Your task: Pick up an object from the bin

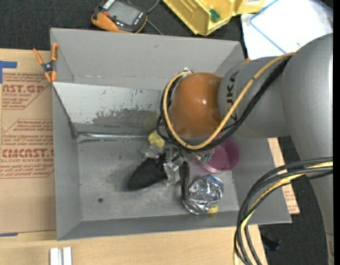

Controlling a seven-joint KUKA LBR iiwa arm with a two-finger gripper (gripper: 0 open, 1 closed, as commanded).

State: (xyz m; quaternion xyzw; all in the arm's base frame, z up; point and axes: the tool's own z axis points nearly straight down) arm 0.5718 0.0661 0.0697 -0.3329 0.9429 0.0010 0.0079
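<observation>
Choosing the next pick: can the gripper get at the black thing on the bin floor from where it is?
Probably yes. The gripper sits right at the black thing, which has nothing on top and bare bin floor beside it.

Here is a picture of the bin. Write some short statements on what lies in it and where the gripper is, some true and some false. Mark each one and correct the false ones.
1. A black object lies on the floor of the bin, just left of the gripper. True.
2. A pink cup lies at the right, partly under the arm. True.
3. A crumpled silver object lies near the front wall. True.
4. The pink cup lies left of the black object. False: it lies right of it.
5. The gripper is beside the bin's left wall. False: it is near the middle, next to the black object.
</observation>
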